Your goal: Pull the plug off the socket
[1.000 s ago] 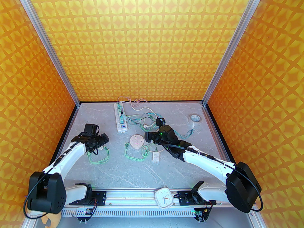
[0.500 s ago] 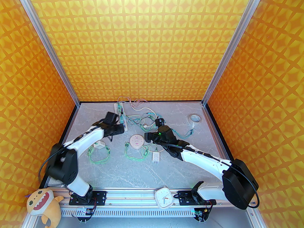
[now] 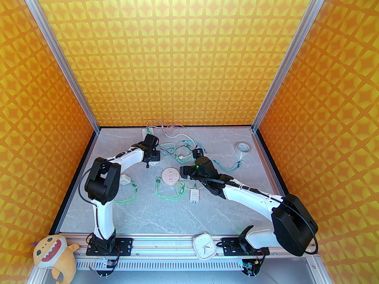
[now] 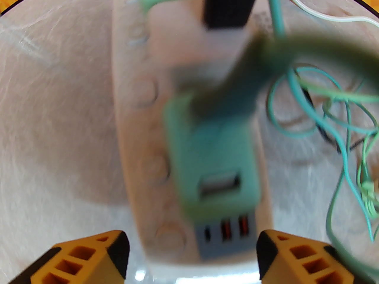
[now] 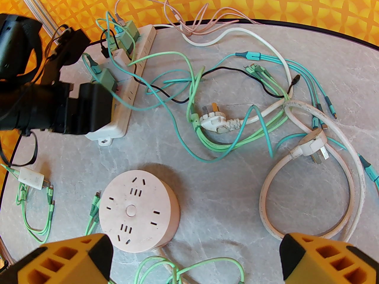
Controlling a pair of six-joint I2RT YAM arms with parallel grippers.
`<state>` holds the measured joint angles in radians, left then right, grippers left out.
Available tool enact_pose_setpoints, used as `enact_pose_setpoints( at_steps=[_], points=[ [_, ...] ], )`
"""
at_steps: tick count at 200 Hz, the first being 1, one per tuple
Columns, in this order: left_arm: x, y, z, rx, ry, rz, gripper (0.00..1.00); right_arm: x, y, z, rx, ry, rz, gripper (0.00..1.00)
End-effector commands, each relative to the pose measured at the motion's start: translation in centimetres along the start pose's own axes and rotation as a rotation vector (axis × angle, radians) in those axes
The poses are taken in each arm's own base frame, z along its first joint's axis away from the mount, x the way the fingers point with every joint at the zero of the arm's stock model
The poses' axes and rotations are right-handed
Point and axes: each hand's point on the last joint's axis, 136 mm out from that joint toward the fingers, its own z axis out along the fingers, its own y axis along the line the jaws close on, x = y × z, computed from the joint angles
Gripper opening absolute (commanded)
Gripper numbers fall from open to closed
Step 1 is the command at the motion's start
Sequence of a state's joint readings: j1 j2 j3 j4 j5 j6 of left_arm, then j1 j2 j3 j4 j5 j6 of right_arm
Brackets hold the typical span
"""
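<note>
A robot lab booth (aluminium frame (image 3: 75,87), orange patterned walls (image 3: 177,55)).

A white tape roll (image 3: 244,147) lies flat near the far right corner of the table (image 3: 207,214). A white clock (image 3: 204,246) rests on the front rail (image 3: 160,243). An orange plush toy (image 3: 51,254) sits by its left end.

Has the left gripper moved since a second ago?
Yes. The left gripper swung back and rightward; it now sits over the near end of the power strip.
</note>
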<state>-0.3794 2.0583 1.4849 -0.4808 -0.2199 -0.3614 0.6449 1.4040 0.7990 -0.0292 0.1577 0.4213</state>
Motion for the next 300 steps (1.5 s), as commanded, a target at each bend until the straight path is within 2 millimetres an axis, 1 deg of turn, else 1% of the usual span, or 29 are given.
enact_pose_setpoints(
  at_steps=[1, 13, 33, 34, 36, 41, 69, 82, 108, 137, 158, 180, 192, 200, 211, 217, 218, 221, 229, 250, 274, 300],
  points=[
    [-0.4, 0.4, 0.7, -0.027, 0.003, 0.002, 0.86, -0.6, -0.1, 0.3, 0.001, -0.009, 0.007, 0.98],
    [-0.1, 0.3, 1.0, -0.028, 0.017, 0.002, 0.88, -0.5, -0.2, 0.4, 0.005, -0.001, 0.008, 0.98],
    [0.7, 0.3, 1.7, -0.026, 0.046, -0.002, 0.89, -0.5, -0.1, 0.4, -0.001, 0.002, 0.013, 0.98],
    [0.2, 0.1, 1.5, -0.021, 0.035, -0.005, 0.89, -0.5, -0.1, 0.4, -0.001, 0.001, 0.014, 0.98],
    [-0.2, -0.1, 1.4, -0.017, 0.027, -0.008, 0.89, -0.5, -0.1, 0.4, -0.001, 0.001, 0.014, 0.99],
    [-0.2, -0.2, 1.5, -0.016, 0.03, -0.012, 0.89, -0.6, -0.1, 0.4, -0.002, 0.0, 0.014, 0.99],
    [1.0, -0.2, 2.7, -0.025, 0.078, -0.021, 0.88, -0.6, 0.0, 0.2, -0.008, -0.001, 0.015, 0.99],
    [1.4, -0.1, 2.8, -0.027, 0.084, -0.029, 0.86, -0.8, 0.1, 0.0, -0.012, -0.005, 0.015, 0.99],
    [2.0, 0.1, 2.7, -0.03, 0.093, -0.035, 0.85, -0.8, 0.4, -0.1, -0.03, -0.004, 0.019, 0.99],
    [3.3, 0.4, 3.4, -0.048, 0.135, -0.029, 0.88, -0.9, 0.6, -0.3, -0.043, -0.005, 0.021, 0.98],
    [3.7, 0.4, 3.9, -0.054, 0.15, -0.027, 0.93, -1.0, 0.6, -0.6, -0.047, -0.015, 0.023, 0.98],
    [3.9, 0.4, 4.5, -0.061, 0.164, -0.026, 0.92, -1.0, 0.5, -0.6, -0.041, -0.016, 0.022, 0.98],
    [4.1, 0.5, 4.7, -0.066, 0.173, -0.03, 0.86, -1.1, 0.5, -0.6, -0.042, -0.016, 0.021, 0.98],
    [4.1, 0.4, 4.5, -0.065, 0.171, -0.035, 0.83, -1.1, 0.5, -0.7, -0.043, -0.018, 0.021, 0.99],
    [4.4, 0.6, 4.3, -0.065, 0.172, -0.042, 0.82, -1.2, 0.5, -0.9, -0.041, -0.024, 0.023, 0.99],
    [4.0, 0.5, 3.8, -0.059, 0.156, -0.049, 0.8, -1.3, 0.5, -1.0, -0.042, -0.029, 0.023, 0.98],
    [4.5, 0.7, 3.9, -0.063, 0.166, -0.047, 0.8, -1.3, 0.5, -1.0, -0.043, -0.028, 0.022, 0.99],
    [4.9, 0.9, 3.8, -0.066, 0.172, -0.047, 0.78, -1.3, 0.5, -1.0, -0.043, -0.029, 0.024, 0.99],
    [5.1, 1.1, 3.3, -0.067, 0.171, -0.052, 0.77, -1.3, 0.6, -1.1, -0.047, -0.029, 0.024, 0.98],
    [5.8, 1.6, 1.9, -0.065, 0.164, -0.067, 0.77, -1.3, 0.7, -1.2, -0.058, -0.027, 0.027, 0.98],
    [7.5, 2.5, 0.4, -0.07, 0.176, -0.082, 0.78, -1.4, 0.9, -1.3, -0.065, -0.03, 0.03, 0.98],
    [10.2, 3.1, -1.2, -0.072, 0.189, -0.096, 0.78, -1.4, 0.9, -1.5, -0.071, -0.034, 0.034, 0.99]
  ],
)
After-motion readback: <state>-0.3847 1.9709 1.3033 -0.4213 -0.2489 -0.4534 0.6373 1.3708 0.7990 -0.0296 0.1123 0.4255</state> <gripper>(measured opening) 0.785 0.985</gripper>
